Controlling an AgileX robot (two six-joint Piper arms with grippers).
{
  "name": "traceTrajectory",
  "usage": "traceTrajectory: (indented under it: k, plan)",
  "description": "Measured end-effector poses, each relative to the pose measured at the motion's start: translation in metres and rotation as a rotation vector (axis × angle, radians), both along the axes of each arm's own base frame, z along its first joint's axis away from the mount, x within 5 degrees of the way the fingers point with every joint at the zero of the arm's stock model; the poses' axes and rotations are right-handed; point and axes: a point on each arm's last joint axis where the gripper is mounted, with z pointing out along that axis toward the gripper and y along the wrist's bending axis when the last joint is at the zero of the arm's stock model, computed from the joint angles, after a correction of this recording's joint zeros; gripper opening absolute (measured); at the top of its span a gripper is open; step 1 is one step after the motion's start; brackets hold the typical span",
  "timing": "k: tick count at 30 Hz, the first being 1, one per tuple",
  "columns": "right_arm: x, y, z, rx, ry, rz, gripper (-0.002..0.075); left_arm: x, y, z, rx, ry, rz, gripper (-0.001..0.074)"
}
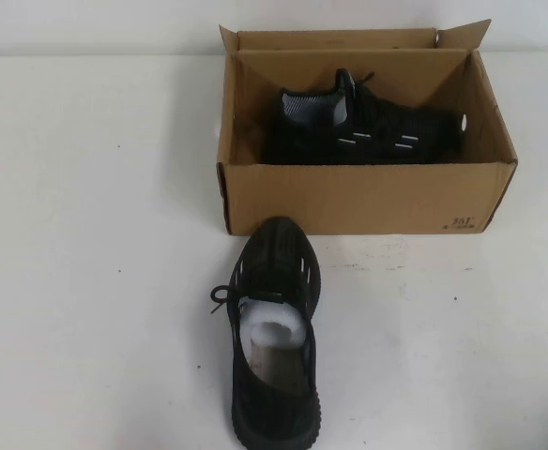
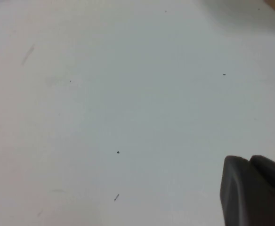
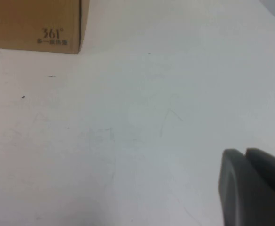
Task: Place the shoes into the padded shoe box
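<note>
The brown cardboard shoe box (image 1: 349, 199) stands open at the back middle of the table. One black sneaker (image 1: 368, 127) with a grey collar lies on its side inside it. The other black sneaker (image 1: 275, 337), stuffed with white paper, lies on the table in front of the box, toe toward it. Neither arm shows in the high view. My left gripper (image 2: 248, 161) hangs over bare table, fingers pressed together, empty. My right gripper (image 3: 245, 154) is also shut and empty over bare table, with the box's printed corner (image 3: 52, 35) some way off.
The white table (image 1: 86, 234) spreads wide on both sides of the box and the loose sneaker. A pale wall runs along the table's far edge behind the box.
</note>
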Motion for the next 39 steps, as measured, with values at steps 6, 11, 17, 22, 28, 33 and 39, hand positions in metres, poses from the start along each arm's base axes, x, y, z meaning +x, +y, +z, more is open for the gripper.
traceTrajectory:
  k: [6, 11, 17, 22, 28, 33, 39]
  plan:
    - [0.0, 0.0, 0.0, 0.0, 0.0, 0.0, -0.0009, 0.0, 0.0, 0.0, 0.0, -0.002, 0.0, -0.0004]
    - [0.0, 0.0, 0.0, 0.0, 0.0, 0.0, -0.0009, 0.0, 0.0, 0.0, 0.0, -0.004, 0.0, -0.0004]
    - [0.0, 0.0, 0.0, 0.0, 0.0, 0.0, -0.0009, 0.0, 0.0, 0.001, -0.001, -0.008, 0.0, -0.0004]
    - [0.0, 0.0, 0.0, 0.0, 0.0, 0.0, -0.0009, 0.0, 0.0, 0.001, -0.001, -0.008, 0.0, -0.0004]
    - [0.0, 0.0, 0.0, 0.0, 0.0, 0.0, -0.0009, 0.0, 0.0, 0.001, -0.001, -0.008, 0.0, -0.0004]
    - [0.0, 0.0, 0.0, 0.0, 0.0, 0.0, -0.0009, 0.0, -0.001, 0.001, -0.033, -0.01, -0.002, -0.0004]
    - [0.0, 0.0, 0.0, 0.0, 0.0, 0.0, -0.0009, 0.002, -0.007, 0.011, -0.287, -0.087, -0.002, -0.0004]
